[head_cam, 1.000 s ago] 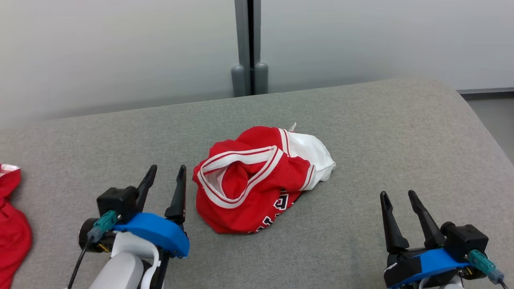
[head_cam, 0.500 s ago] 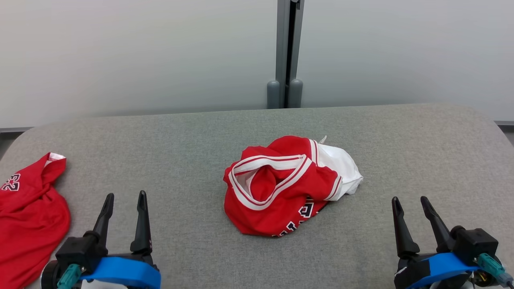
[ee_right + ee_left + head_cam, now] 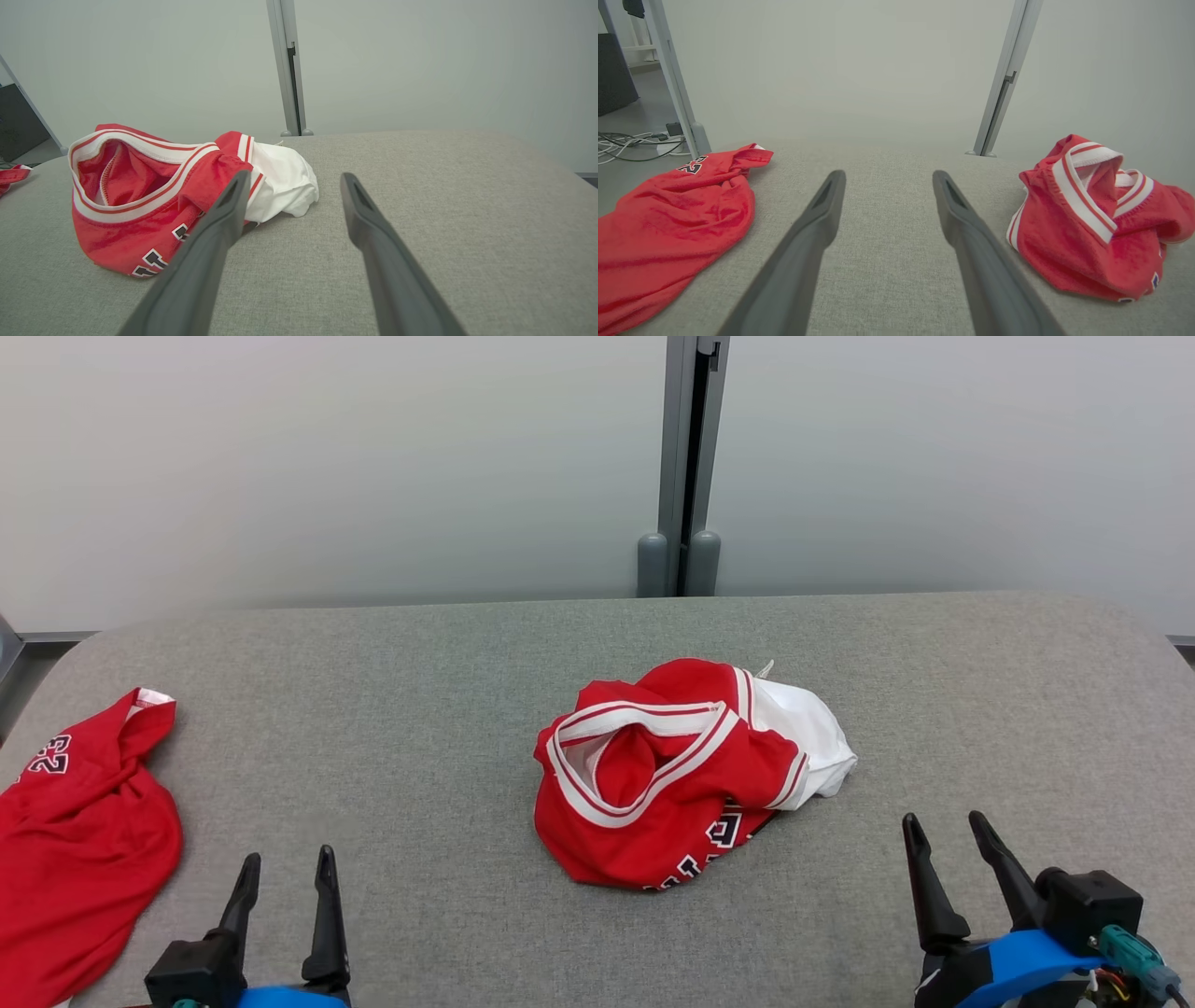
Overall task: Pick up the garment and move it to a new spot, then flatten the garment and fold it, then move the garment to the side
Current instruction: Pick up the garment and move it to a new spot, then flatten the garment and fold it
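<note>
- A red jersey lies loose and unfolded at the far left of the tabletop. I would not count it as finished work.
- Left hand: fingers spread and grasping nothing, low over the bare surface between jersey and garment, apart from both.
- Garment: a crumpled red-and-white heap mid-tabletop, its collar band gaping upward and the white part bunched at its right. Neither hand touches it.
- Right hand: released and empty, near the garment's right side but not in contact.
- Judgement: no step looks done. The pickup, the move, flattening, folding and setting aside all remain.
</note>
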`<state>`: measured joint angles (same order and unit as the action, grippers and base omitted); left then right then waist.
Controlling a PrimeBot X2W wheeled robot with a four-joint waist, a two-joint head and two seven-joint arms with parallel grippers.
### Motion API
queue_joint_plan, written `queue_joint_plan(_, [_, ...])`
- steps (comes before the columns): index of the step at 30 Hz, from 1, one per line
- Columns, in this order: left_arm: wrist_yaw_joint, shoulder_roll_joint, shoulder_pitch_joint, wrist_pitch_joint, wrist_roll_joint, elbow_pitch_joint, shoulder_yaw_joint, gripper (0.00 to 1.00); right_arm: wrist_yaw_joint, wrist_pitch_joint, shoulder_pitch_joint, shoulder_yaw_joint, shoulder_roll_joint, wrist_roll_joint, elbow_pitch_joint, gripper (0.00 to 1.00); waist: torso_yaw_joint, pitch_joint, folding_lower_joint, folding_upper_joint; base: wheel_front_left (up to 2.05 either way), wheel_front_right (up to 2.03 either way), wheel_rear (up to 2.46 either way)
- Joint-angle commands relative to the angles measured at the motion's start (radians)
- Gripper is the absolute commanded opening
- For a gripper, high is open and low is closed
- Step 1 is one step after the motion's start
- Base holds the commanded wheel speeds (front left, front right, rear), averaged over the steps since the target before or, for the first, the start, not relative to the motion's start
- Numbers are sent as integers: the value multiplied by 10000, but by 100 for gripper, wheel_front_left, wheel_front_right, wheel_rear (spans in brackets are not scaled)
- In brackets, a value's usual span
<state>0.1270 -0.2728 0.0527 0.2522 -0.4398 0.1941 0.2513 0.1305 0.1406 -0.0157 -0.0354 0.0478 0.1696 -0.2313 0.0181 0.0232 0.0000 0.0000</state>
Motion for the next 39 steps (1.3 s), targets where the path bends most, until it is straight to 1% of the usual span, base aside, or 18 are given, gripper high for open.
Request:
queue_joint_plan(1, [12,-88,-17,-98,73,48,57,100,4,-38,82,2,47,-2,45,100,-9,-4,0,0,0,0,0])
queue_joint_plan(5, [69,-323,-200,-339,316,47,214,100,5,-98,90,28,47,27,51,100,-35,-28,0,0,0,0,0])
queue_joint_plan(18, [213,-429,-65,-499,342,-287,330,100,5,-176,152,170,47,112,103,100,-27,-35,0,0,0,0,0])
queue_joint_plan(22, [236,-413,-58,-511,369,-380,385,100,5,-524,-357,542,47,75,85,100,6,-80,0,0,0,0,0])
queue_joint_plan(24, [257,-419,-98,-521,380,-438,423,100,5,-1067,-788,795,47,108,-2,100,28,-141,0,0,0,0,0])
queue_joint_plan(28, [260,-428,-247,-547,448,-563,520,100,5,-2619,-2115,1314,49,32,-260,100,148,-312,0,0,0,0,0])
queue_joint_plan(31, [211,-448,-351,-534,461,-614,594,100,5,-4100,-3107,1608,47,101,-756,100,305,-472,0,0,0,0,0])
queue_joint_plan(33, [185,-463,-419,-529,483,-649,635,100,5,-4862,-3850,1664,50,-35,-1179,100,412,-566,0,0,0,0,0])
queue_joint_plan(36, [166,-463,-544,-500,520,-726,665,100,5,-5675,-4775,1564,46,-335,-1975,100,633,-789,0,0,0,0,0])
queue_joint_plan(39, [145,-451,-699,-466,541,-776,699,100,5,-6217,-5631,1491,44,-469,-2738,100,867,-1016,0,0,0,0,0])
